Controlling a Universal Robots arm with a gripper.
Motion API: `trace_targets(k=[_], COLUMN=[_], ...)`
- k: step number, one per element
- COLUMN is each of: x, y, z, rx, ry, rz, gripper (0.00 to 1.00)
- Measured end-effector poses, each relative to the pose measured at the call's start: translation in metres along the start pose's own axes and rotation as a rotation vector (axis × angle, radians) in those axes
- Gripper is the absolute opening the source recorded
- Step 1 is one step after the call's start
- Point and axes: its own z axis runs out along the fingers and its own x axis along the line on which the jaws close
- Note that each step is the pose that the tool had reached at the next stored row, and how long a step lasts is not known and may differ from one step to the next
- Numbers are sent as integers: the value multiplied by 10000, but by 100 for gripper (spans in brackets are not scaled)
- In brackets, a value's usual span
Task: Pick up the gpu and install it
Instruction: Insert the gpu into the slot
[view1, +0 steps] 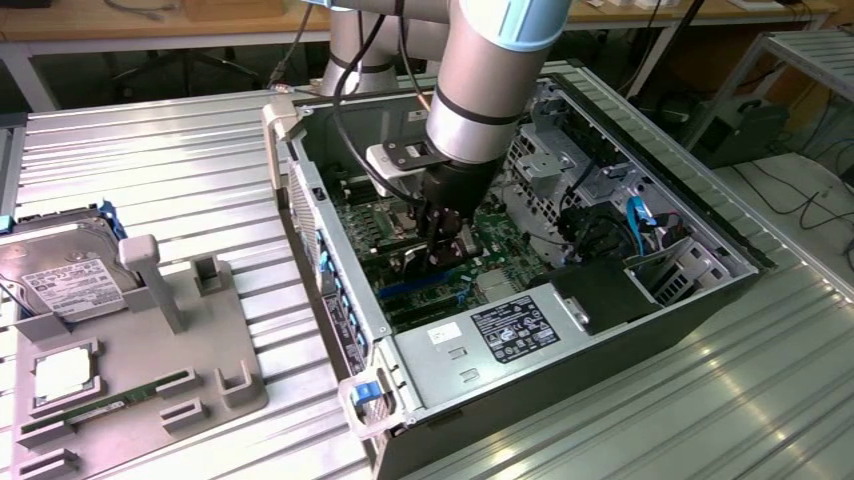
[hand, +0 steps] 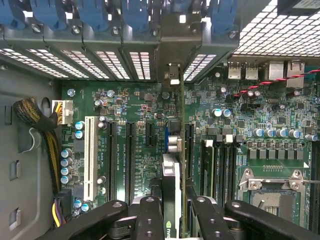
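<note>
The gpu (hand: 172, 170) stands on edge over the green motherboard (hand: 135, 100), gripped between my two black fingers (hand: 150, 215). Its silver end bracket (hand: 172, 75) reaches the rear slot openings of the case, in line with a black expansion slot. In the exterior view my gripper (view1: 438, 240) is down inside the open computer case (view1: 667, 300), shut on the dark gpu (view1: 430, 265) just above the motherboard (view1: 501, 240). Whether the card's edge sits in the slot is hidden.
A white slot (hand: 91, 155), black slots, a cable bundle (hand: 40, 125) and the CPU socket (hand: 272, 192) surround the card. Outside the case, a grey fixture (view1: 147, 340) carries a hard drive (view1: 60, 275) and a RAM stick (view1: 107, 405). The power supply (view1: 514, 330) fills the case's near end.
</note>
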Motion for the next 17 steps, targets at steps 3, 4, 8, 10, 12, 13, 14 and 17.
trace_targets(k=[3,4,8,10,12,13,14,17], x=[6,8,20,20,20,20,20,20], y=[0,1,1,1,1,1,1,1], z=[-1,-2,-10,-10,-10,-10,-10,-10], rx=[-1,-1,2,3,3,3,3,3], ry=[-3,-15,-140,-143,-143,-144,-144,-143], rz=[13,14,6,7,7,7,7,7], gripper=[27,27,27,27,27,27,27,27])
